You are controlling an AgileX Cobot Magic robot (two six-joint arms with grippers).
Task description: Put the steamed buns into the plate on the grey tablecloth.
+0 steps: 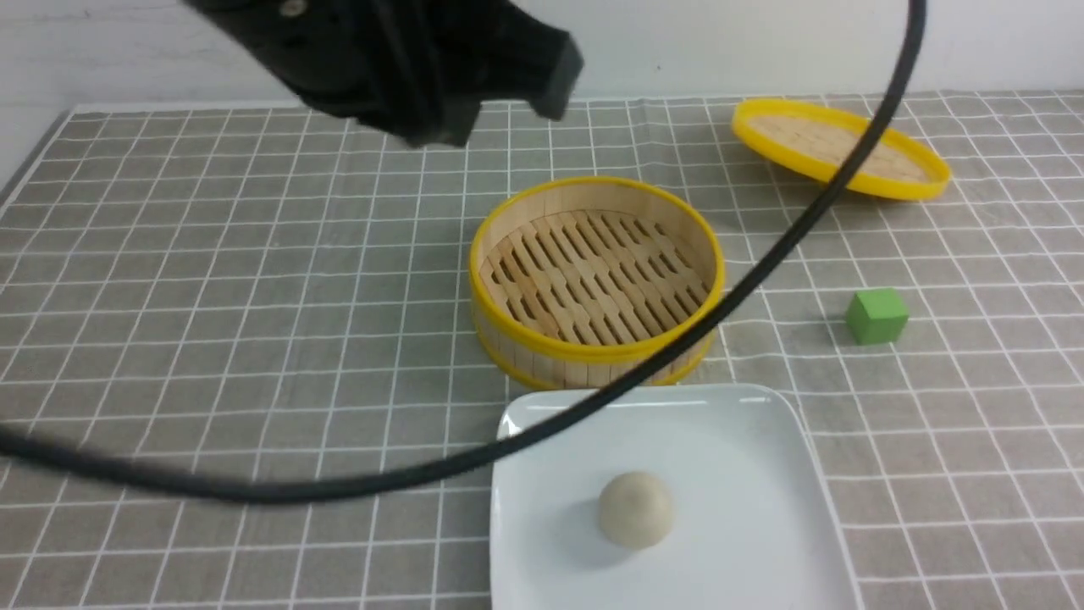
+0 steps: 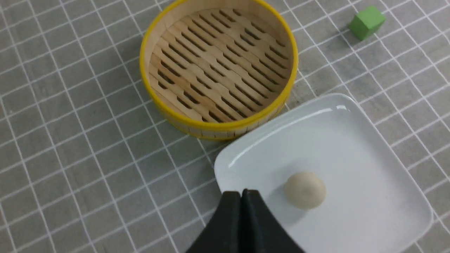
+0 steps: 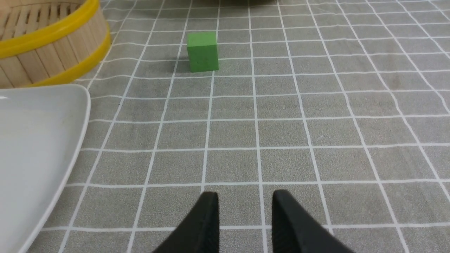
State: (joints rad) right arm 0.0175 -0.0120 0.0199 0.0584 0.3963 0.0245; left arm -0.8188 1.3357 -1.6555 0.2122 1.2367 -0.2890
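Bun [image 1: 635,508] sits on plate [image 1: 745,474]; my left hand [image 2: 241,192] clenched empty, right hand [image 3: 242,194] released. Lift left straight up, don't nudge bun.

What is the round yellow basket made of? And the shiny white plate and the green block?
The steamer looks like pale matte bamboo or wood slats, with glossy yellow rims, maybe plastic. The plate looks like glazed ceramic or hard plastic: smooth, with bright reflections. The green cube could be painted wood or foam: its faces are flat and matte.
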